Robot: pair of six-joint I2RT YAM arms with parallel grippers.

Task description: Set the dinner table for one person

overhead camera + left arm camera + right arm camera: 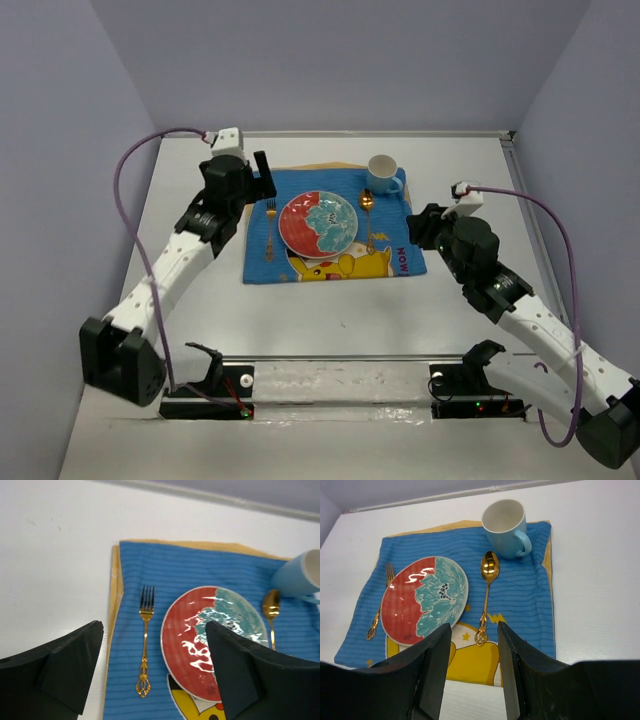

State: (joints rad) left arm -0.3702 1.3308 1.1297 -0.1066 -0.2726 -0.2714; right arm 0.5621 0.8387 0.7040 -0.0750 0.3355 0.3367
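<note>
The dinner table [300,320] is a flat, matte white top with thin metal edge strips. A blue cartoon-printed placemat [398,225] lies on it, below the left gripper [263,176] and just ahead of the right gripper [422,224].

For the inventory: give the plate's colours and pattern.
The plate is half red, half teal with a flower design; best seen from the right wrist.

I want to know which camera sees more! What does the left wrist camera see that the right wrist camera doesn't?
Only the left wrist: the left fingers, spread wide. Only the right wrist: the right fingers, the whole spoon and the whole mug; the left view cuts both off. Both: the plate, fork and blue mat, on the white table.
</note>
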